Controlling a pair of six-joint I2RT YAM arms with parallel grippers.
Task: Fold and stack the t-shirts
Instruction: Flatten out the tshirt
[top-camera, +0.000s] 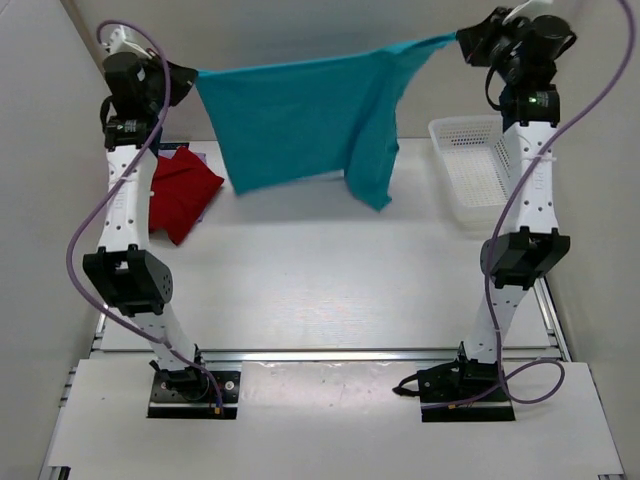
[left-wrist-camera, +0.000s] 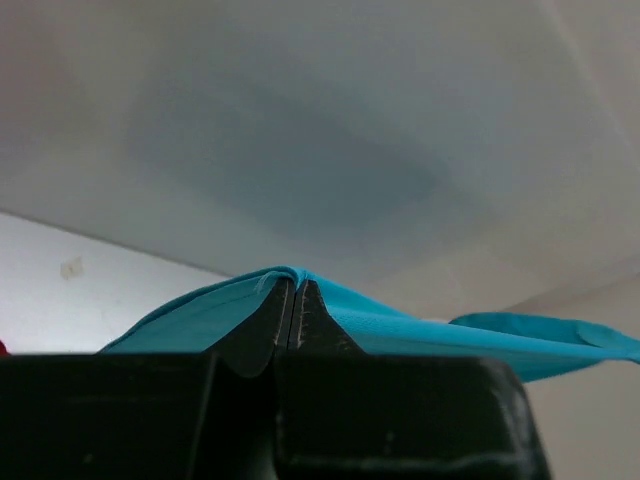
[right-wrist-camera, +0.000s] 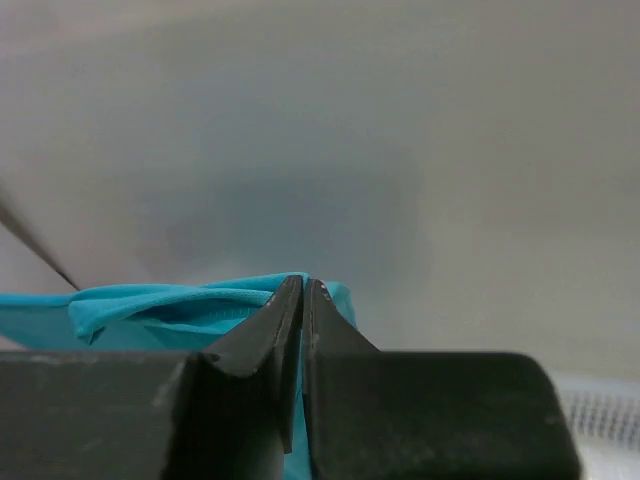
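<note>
The teal blue t-shirt (top-camera: 300, 115) hangs spread in the air between both raised grippers, its lower edge above the back of the table. My left gripper (top-camera: 192, 73) is shut on its left top corner, with teal cloth (left-wrist-camera: 400, 325) draped over the shut fingers. My right gripper (top-camera: 462, 40) is shut on its right top corner, with bunched teal cloth (right-wrist-camera: 160, 305) beside the fingers. The deep red t-shirt (top-camera: 180, 195) lies folded on the table at the left, behind my left arm. The lavender shirt peeks out from under the red one.
A white lattice plastic basket (top-camera: 470, 170) stands at the right of the table, beside my right arm. A white wall closes the back.
</note>
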